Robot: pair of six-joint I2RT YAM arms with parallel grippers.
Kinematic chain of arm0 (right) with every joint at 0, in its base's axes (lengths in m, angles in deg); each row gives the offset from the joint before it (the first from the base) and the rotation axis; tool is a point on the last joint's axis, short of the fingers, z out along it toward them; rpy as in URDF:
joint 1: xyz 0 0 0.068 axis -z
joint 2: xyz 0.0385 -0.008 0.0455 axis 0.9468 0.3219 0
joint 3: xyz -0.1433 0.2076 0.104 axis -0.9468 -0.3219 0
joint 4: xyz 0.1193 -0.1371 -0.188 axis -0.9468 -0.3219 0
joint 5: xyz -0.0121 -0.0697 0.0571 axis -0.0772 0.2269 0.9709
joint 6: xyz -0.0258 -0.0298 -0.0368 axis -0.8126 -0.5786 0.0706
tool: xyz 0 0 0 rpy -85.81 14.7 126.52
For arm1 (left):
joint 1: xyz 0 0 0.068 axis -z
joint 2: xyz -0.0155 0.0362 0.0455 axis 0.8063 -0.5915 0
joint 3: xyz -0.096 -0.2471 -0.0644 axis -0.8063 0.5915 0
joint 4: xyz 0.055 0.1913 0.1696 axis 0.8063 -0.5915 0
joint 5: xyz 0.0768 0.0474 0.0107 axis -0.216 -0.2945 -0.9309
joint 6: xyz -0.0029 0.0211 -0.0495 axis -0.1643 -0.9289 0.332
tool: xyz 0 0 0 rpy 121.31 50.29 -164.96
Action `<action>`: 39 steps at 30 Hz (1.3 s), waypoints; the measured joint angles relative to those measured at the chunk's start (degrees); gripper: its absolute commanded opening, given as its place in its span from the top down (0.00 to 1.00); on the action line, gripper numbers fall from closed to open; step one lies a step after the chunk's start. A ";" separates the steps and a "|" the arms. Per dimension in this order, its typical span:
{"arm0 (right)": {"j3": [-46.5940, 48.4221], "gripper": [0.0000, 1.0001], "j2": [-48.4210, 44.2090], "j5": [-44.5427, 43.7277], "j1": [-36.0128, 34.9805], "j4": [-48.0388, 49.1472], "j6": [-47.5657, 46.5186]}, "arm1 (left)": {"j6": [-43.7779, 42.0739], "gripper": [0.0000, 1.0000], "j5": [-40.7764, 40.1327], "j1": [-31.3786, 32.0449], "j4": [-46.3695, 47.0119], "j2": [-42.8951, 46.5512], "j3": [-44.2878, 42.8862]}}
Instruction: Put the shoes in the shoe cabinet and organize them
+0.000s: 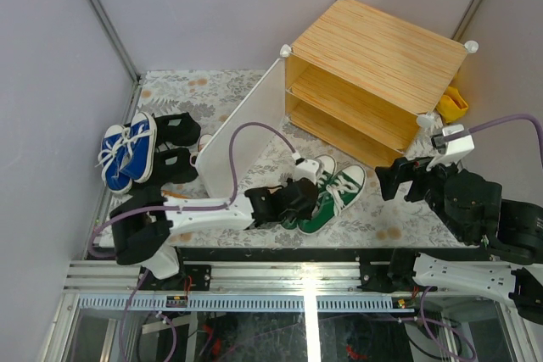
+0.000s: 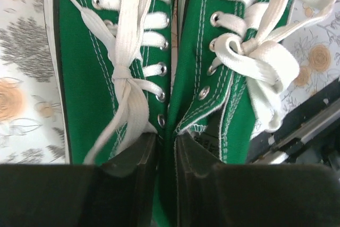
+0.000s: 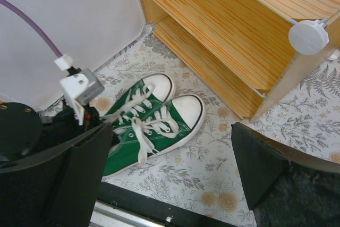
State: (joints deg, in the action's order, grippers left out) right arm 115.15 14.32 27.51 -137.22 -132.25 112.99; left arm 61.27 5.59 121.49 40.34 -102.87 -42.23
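Your left pincer (image 2: pixel 166 150) pinched the green canvas sneakers (image 2: pixel 199 94), right pincer (image 3: pixel 172 142) spread; wood-grain shoe cabinet (image 1: pixel 382 48) at twelve o'clock stood unfilled

A robot test cell, folks, no home hallway: bare grey partition walls (image 1: pixel 51 57) boxed in a floral-clothed table (image 1: pixel 170 86), and aluminium rails (image 1: pixel 254 275) ran along its near edge.

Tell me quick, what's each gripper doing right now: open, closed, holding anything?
Left gripper: closed, fingers pinching the inner collars of the green sneakers together.
Right gripper: open wide, holding nothing.
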 measured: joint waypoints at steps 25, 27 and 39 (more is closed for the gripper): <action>-3.43 0.00 -2.32 1.42 0.00 0.20 0.94 | 1.46 0.39 0.42 0.74 5.84 0.55 3.85; -3.54 0.01 -2.32 1.42 0.00 0.20 1.07 | 1.99 0.39 0.42 1.03 4.61 0.55 4.02; -4.96 0.01 -2.51 1.44 0.00 0.63 1.36 | 2.73 0.39 0.66 1.22 0.72 -3.13 3.89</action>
State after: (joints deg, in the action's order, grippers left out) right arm 110.18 11.81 28.96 -137.22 -131.62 114.34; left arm 64.00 6.25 122.71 41.07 -106.00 -38.34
